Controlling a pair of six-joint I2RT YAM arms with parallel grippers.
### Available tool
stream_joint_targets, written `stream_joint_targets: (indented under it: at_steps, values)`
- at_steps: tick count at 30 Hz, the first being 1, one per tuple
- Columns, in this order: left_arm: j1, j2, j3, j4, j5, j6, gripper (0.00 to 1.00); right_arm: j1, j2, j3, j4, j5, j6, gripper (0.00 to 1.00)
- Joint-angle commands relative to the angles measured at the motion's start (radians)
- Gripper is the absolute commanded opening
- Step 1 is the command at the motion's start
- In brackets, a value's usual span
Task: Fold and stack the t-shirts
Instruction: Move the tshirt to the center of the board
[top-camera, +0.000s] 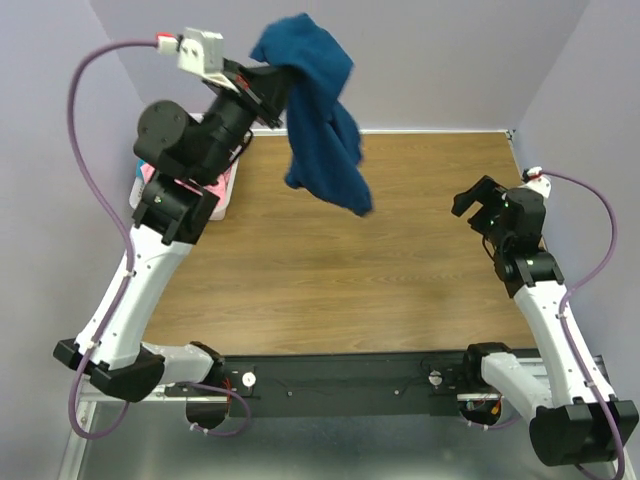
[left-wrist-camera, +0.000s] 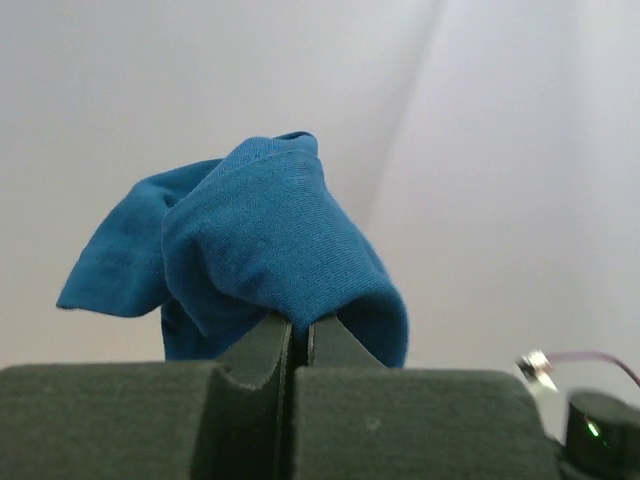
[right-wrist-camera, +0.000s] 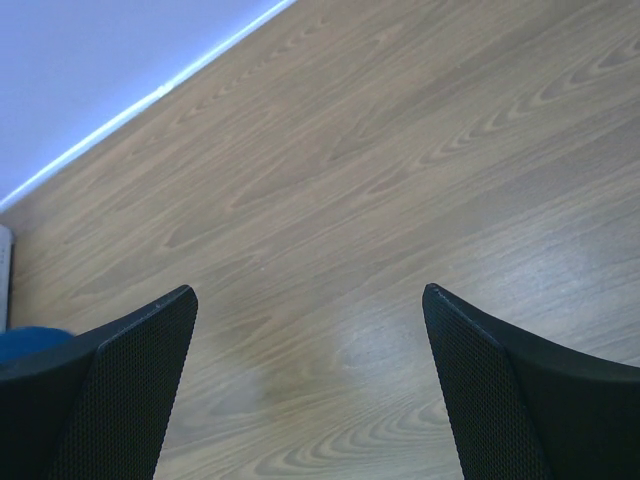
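Observation:
A blue-teal t-shirt (top-camera: 318, 120) hangs bunched in the air above the far middle of the wooden table (top-camera: 330, 290); no print shows on it. My left gripper (top-camera: 276, 88) is raised high and shut on the shirt's upper part. In the left wrist view the cloth (left-wrist-camera: 260, 240) is pinched between the closed gripper (left-wrist-camera: 300, 326). My right gripper (top-camera: 478, 205) is open and empty above the table's right side, apart from the shirt. The right wrist view shows it (right-wrist-camera: 308, 290) over bare wood. Pink cloth (top-camera: 222, 188) shows in the basket behind the left arm.
A white lattice basket (top-camera: 230, 200) stands at the far left of the table, mostly hidden by the left arm. Pale walls close the back and both sides. A blue patch (right-wrist-camera: 28, 342) shows at the left edge of the right wrist view.

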Motion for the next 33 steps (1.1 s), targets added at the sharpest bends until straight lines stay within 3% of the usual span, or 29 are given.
stream_joint_targets:
  at_steps: [1, 3, 4, 6, 8, 9, 13, 17, 25, 33]
  values:
    - [-0.057, -0.017, -0.155, 0.182, 0.063, 0.007, 0.0, -0.005, -0.052, 0.025, -0.004, 0.032, 0.008, 1.0]
    - [-0.057, -0.009, -0.282, 0.189, -0.047, -0.014, 0.01, -0.005, -0.073, 0.011, -0.004, 0.052, 0.013, 1.0]
    - [-0.054, 0.015, -0.322, 0.174, -0.102, -0.028, 0.12, -0.003, -0.079, 0.008, -0.002, 0.058, 0.013, 1.0]
    - [-0.025, 0.064, -0.402, 0.126, -0.209, -0.064, 0.2, -0.005, -0.084, 0.0, -0.005, 0.061, 0.008, 1.0]
    - [0.015, 0.164, -0.427, 0.025, -0.202, -0.137, 0.46, -0.005, -0.076, -0.006, -0.008, 0.048, 0.0, 1.0]
    - [0.049, 0.228, -0.448, -0.022, -0.202, -0.164, 0.65, -0.005, -0.06, -0.006, -0.01, 0.028, -0.001, 1.0]
    - [0.092, 0.322, -0.493, -0.116, -0.251, -0.207, 0.86, -0.005, -0.004, -0.008, -0.028, -0.054, -0.03, 1.0]
    - [0.098, 0.279, -0.586, -0.087, -0.242, -0.217, 0.92, -0.005, 0.049, -0.017, -0.039, -0.145, -0.043, 1.0]
    - [0.087, 0.17, -0.793, -0.081, -0.184, -0.224, 0.92, 0.021, 0.105, -0.057, -0.064, -0.279, -0.069, 1.0]
    - [-0.043, 0.104, -1.027, -0.003, -0.075, -0.318, 0.92, 0.256, 0.197, -0.1, -0.065, -0.215, -0.026, 1.0]
